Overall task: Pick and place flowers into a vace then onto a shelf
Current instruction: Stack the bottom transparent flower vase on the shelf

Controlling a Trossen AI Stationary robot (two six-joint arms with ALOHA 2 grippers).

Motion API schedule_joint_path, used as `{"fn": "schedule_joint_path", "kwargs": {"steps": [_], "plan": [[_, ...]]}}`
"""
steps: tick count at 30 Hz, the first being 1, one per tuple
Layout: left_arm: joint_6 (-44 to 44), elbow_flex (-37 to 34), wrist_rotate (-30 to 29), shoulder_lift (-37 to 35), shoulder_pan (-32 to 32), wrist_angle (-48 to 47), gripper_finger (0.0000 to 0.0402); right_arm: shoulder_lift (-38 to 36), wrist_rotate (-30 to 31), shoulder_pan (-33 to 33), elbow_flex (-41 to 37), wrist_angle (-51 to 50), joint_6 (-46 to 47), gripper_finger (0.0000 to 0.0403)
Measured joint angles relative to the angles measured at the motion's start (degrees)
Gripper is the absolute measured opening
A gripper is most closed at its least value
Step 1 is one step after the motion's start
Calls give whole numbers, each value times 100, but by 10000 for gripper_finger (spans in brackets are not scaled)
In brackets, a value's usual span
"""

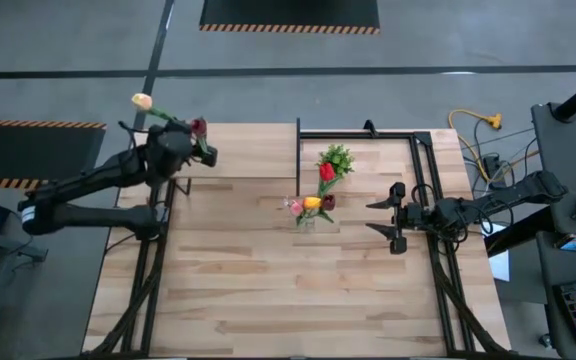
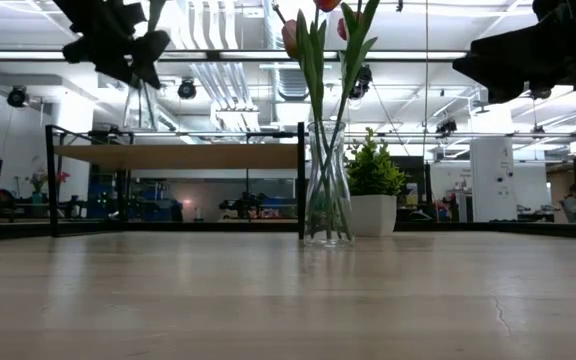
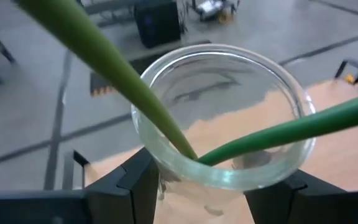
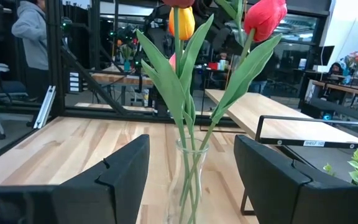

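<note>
The left claw [image 1: 176, 143] is up above the shelf [image 1: 248, 150] at the far left, clamped on a glass vase [image 3: 222, 118] with two tulips [image 1: 144, 101] in it; the left wrist view shows both fingers [image 3: 132, 183] hugging the glass below the rim. The step in hand looks like setting this vase on the shelf. To do it well, keep the vase upright on the way down so the stems, which lean on the rim, do not tip out, lower it well inside the board's edges, and let go only once the base sits flat.

A second vase [image 2: 328, 185] of tulips stands mid-counter, just beside the potted plant [image 1: 336, 158]. The right claw [image 1: 386, 218] hangs to its right with fingers apart, lined up on it but seemingly not touching; the glass sits low between the fingers, so contact is hard to rule out.
</note>
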Motion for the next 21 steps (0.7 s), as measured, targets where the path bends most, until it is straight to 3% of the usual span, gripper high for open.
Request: {"fn": "schedule_joint_path", "kwargs": {"steps": [3,21], "plan": [[-77,-16,417,3,228,-174,171,0,0,0,0,0,-4,226],[-214,-92,857,224,804,-297,171,0,-2,0,-2,0,-48,226]]}}
